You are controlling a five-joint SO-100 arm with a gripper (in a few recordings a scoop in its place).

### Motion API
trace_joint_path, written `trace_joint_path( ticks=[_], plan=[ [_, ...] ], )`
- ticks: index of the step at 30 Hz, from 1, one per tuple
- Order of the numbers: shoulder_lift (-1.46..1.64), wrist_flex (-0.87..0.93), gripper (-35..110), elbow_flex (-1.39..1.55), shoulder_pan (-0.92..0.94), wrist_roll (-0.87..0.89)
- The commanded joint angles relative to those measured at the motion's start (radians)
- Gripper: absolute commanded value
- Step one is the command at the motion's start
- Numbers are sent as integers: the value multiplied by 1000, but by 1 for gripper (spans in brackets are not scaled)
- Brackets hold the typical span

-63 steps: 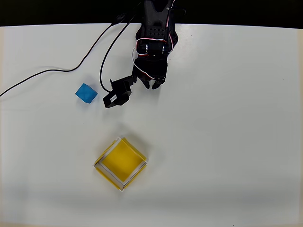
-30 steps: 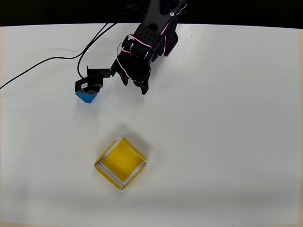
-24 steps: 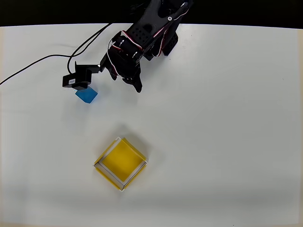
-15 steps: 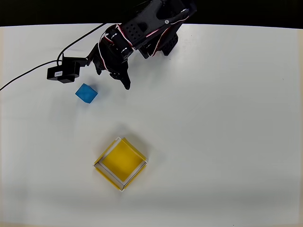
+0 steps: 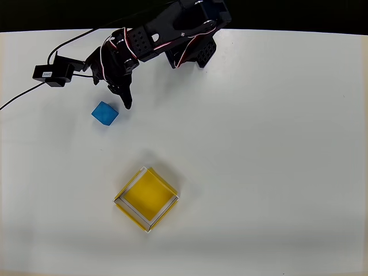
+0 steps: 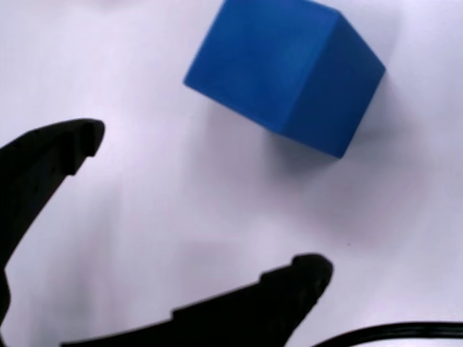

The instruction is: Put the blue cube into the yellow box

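The blue cube [image 5: 104, 113] rests on the white table at the left, untouched. My gripper [image 5: 119, 95] hovers just up and to the right of it, and one dark finger [image 5: 127, 102] ends beside the cube's upper right corner. In the wrist view the cube [image 6: 286, 72] lies ahead of the gripper [image 6: 202, 201] and outside it. The two black fingertips [image 6: 87, 137] stand wide apart and open, with bare table between them. The yellow box [image 5: 148, 197] sits open-topped and turned like a diamond, well below the cube.
The black arm reaches in from its base [image 5: 195, 40] at the top edge. A small black camera module [image 5: 52, 73] sticks out to the left, and a black cable [image 5: 17, 99] trails off the left side. White table stretches to the right.
The arm has swung steadily leftwards, carrying the gripper from the top middle to just beside the cube. The cube and the yellow box have stayed put.
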Motion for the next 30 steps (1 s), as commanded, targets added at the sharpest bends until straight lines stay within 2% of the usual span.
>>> trace_joint_path(
  ticks=[1,9,30],
  plan=[
    [-6,-74,55,-98,25,18],
    [-106,-233,54,-78,11,74],
    [-253,-497,54,-69,-61,160]
  ],
)
